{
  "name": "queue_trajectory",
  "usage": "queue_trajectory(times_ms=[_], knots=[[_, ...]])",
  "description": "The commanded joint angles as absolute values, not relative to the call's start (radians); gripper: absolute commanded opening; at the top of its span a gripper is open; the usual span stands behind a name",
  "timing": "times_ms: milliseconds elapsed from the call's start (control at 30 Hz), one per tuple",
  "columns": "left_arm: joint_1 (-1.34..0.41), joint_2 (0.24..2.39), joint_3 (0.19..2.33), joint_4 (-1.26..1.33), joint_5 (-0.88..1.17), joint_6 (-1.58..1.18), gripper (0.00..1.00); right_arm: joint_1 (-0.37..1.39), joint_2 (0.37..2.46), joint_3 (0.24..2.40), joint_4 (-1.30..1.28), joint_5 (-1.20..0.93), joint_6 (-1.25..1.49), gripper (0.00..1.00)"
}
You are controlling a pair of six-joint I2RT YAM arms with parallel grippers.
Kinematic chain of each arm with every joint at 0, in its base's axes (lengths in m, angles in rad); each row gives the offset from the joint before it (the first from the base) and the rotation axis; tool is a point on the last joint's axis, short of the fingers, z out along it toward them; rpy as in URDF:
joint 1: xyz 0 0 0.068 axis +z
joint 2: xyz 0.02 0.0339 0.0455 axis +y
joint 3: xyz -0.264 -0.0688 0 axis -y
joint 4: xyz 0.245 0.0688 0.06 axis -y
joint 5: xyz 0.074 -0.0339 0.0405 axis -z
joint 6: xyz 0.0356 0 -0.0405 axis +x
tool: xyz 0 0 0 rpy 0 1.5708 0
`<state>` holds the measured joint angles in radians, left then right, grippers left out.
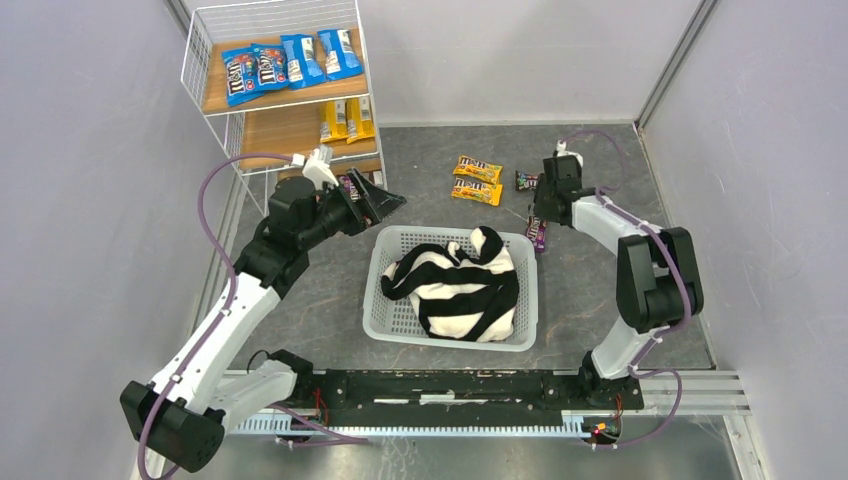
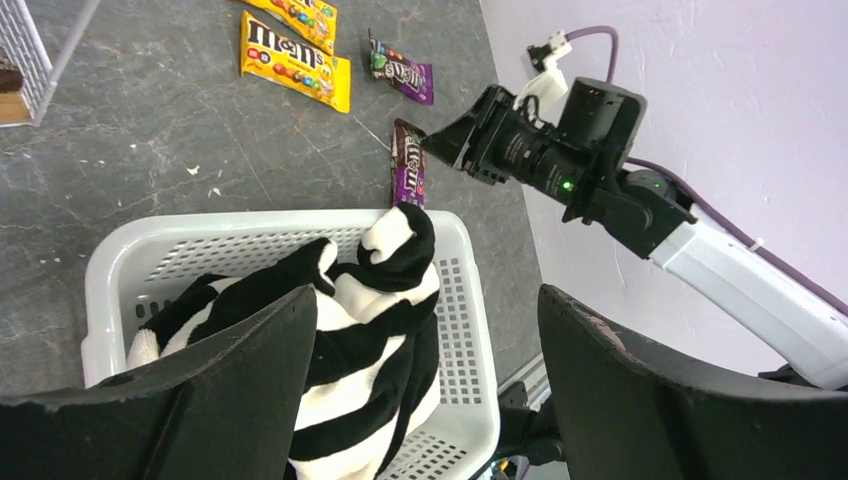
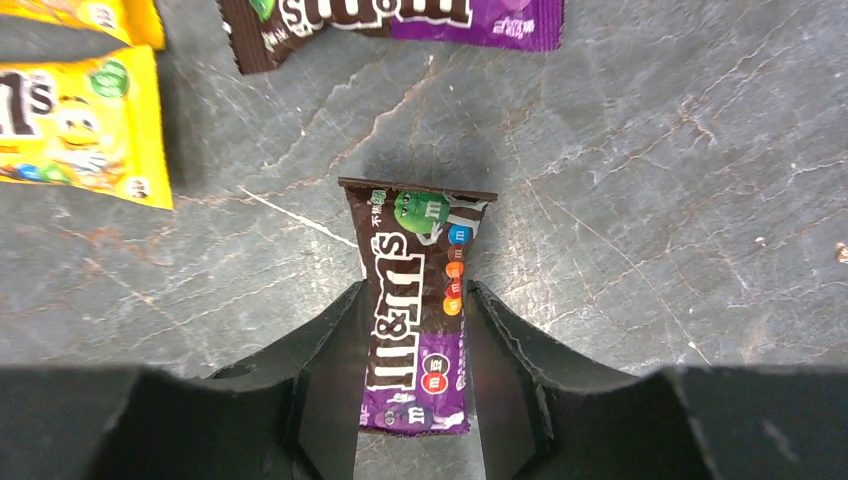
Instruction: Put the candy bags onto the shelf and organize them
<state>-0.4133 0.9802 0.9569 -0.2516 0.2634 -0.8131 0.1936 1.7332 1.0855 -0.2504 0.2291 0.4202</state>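
Note:
The shelf (image 1: 290, 132) stands at the back left, with several blue candy bags (image 1: 285, 62) on its top board and yellow ones (image 1: 347, 120) on the middle board. My left gripper (image 1: 380, 200) hangs open and empty between the shelf and the basket; in its wrist view (image 2: 428, 300) the jaws stand wide apart. My right gripper (image 1: 543, 213) is partly open and opening at a dark purple candy bag (image 3: 420, 230), its fingers astride both long edges; the bag (image 1: 537, 236) lies on the table. Two yellow bags (image 1: 477, 180) and another purple bag (image 1: 526, 180) lie on the table nearby.
A white lattice basket (image 1: 385, 320) sits mid-table and holds a black-and-white striped cloth (image 1: 455, 285); the cloth also shows in the left wrist view (image 2: 350, 300). Grey walls close in on both sides. A small dark packet (image 1: 350, 183) shows by the shelf's bottom tier.

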Motion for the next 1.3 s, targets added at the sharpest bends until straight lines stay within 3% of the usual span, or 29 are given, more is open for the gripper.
queue_trajectory(times_ms=[0, 100, 300, 400, 567, 733, 933, 1267], knots=[[-0.444, 0.988, 1.003, -0.205, 0.264, -0.854, 0.87, 0.171, 1.64, 1.056, -0.186, 0.178, 0.46, 0.46], [-0.466, 0.997, 1.006, -0.201, 0.255, -0.854, 0.87, 0.163, 1.637, 1.064, -0.18, 0.164, 0.453, 0.49], [-0.488, 1.003, 1.017, -0.201, 0.244, -0.851, 0.87, 0.173, 1.708, 1.082, -0.229, 0.159, 0.359, 0.87], [-0.49, 1.007, 1.019, -0.201, 0.242, -0.848, 0.87, 0.188, 1.758, 1.083, -0.236, 0.155, 0.334, 0.89], [-0.492, 1.019, 1.03, -0.203, 0.25, -0.848, 0.87, 0.207, 1.829, 1.097, -0.241, 0.205, 0.33, 0.81], [-0.498, 1.016, 1.034, -0.203, 0.244, -0.848, 0.87, 0.208, 1.834, 1.098, -0.231, 0.211, 0.345, 0.58], [-0.505, 1.034, 1.041, -0.202, 0.241, -0.847, 0.87, 0.207, 1.794, 1.095, -0.227, 0.225, 0.369, 0.42], [-0.521, 1.044, 1.04, -0.203, 0.238, -0.848, 0.87, 0.176, 1.707, 1.1, -0.213, 0.154, 0.397, 0.37]])
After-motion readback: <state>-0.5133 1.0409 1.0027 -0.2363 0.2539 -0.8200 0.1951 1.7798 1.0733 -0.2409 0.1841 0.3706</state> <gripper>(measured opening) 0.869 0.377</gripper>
